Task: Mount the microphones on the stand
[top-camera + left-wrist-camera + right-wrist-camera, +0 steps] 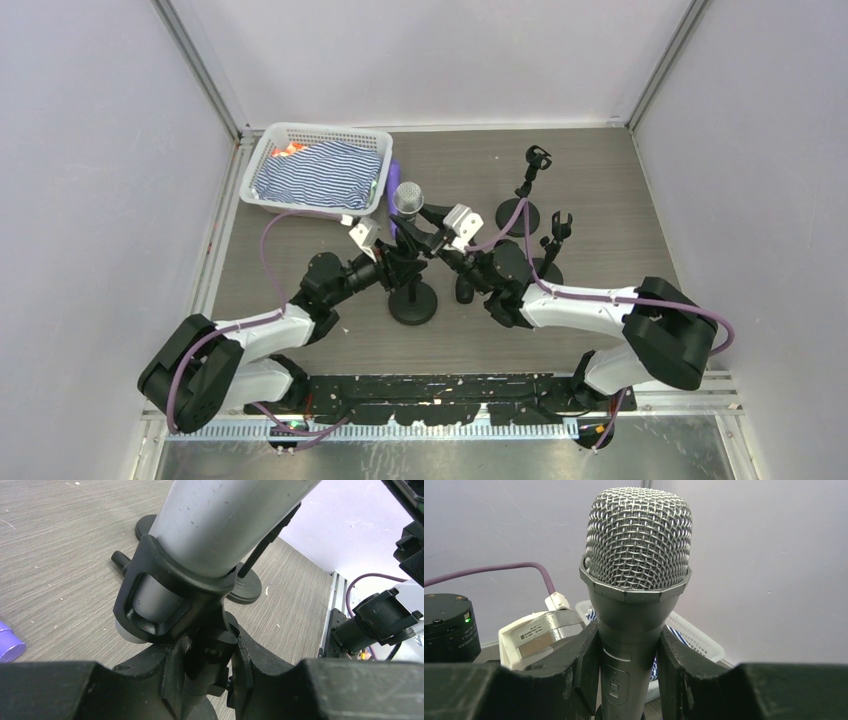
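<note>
Closest to the lens in the right wrist view is the right end effector (629, 655), fingers pinched tight on the silver microphone (639, 545) just under its mesh head. So that mic is up off the bench (600, 200), about mid-scene, standing roughly upright with a bit of lean. The left end effector (207, 667) is closed around the swivel neck of the stand (413, 300), right below the clip (165, 600), and the mic's body already runs through that clip. My guess is that what's left is a push down along the mic's long axis, right arm pushing, left bracing. The purple microphone (393, 172) lies by the basket (320, 130), and a spare stand (522, 212) waits far right.
</note>
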`<control>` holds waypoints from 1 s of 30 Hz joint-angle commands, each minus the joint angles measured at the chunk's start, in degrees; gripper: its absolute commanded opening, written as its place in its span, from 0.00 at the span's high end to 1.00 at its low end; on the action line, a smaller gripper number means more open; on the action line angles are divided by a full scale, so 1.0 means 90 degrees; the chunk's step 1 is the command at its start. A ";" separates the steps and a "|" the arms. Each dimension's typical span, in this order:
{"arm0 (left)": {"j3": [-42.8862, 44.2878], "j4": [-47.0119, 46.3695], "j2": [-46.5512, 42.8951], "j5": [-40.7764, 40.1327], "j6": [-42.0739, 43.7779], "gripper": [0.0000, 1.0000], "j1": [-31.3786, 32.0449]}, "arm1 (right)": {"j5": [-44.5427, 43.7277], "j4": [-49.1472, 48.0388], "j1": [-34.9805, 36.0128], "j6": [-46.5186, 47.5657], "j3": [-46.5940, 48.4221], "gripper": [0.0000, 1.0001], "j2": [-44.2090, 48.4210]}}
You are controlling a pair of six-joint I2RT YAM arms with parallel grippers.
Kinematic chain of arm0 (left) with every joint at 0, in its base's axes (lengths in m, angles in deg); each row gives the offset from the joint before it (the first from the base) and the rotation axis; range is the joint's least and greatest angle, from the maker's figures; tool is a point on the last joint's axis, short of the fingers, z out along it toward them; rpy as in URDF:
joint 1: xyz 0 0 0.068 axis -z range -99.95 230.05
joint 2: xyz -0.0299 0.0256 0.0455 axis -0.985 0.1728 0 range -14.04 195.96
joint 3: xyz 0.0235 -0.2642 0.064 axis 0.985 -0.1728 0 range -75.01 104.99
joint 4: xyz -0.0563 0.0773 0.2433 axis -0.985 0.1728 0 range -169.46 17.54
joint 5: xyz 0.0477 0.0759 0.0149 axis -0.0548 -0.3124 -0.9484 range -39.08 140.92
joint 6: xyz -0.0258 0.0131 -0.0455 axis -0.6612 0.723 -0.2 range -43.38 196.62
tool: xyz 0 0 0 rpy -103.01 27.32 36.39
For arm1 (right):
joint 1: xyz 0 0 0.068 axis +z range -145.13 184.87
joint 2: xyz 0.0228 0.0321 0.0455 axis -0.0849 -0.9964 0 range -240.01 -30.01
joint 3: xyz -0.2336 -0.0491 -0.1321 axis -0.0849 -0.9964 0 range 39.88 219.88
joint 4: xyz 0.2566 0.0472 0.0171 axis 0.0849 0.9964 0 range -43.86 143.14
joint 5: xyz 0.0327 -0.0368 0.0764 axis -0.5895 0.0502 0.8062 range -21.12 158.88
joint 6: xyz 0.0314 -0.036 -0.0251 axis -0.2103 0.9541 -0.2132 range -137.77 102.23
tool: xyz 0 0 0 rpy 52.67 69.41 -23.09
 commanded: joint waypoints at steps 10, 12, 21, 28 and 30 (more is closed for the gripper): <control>-0.0020 -0.0265 -0.0201 -0.0244 -0.0418 0.97 0.0129 | -0.0102 0.2682 0.0317 0.1216 -0.1809 0.99 0.0009; -0.0024 -0.0283 -0.0205 -0.0193 -0.0458 0.94 0.0129 | -0.0247 0.2484 0.0401 0.1484 -0.1857 0.99 0.0080; -0.0103 -0.0304 -0.0415 -0.0155 -0.0509 0.63 0.0130 | -0.0665 0.2207 0.0606 0.1880 -0.1830 0.99 0.0435; -0.0047 -0.0338 -0.0599 -0.0117 -0.0550 0.48 0.0129 | -0.0609 0.2348 0.0603 0.1629 -0.1760 0.99 0.0586; -0.0045 -0.0360 -0.0631 -0.0135 -0.0550 0.49 0.0134 | -0.0605 0.2373 0.0601 0.1564 -0.1770 0.99 0.0625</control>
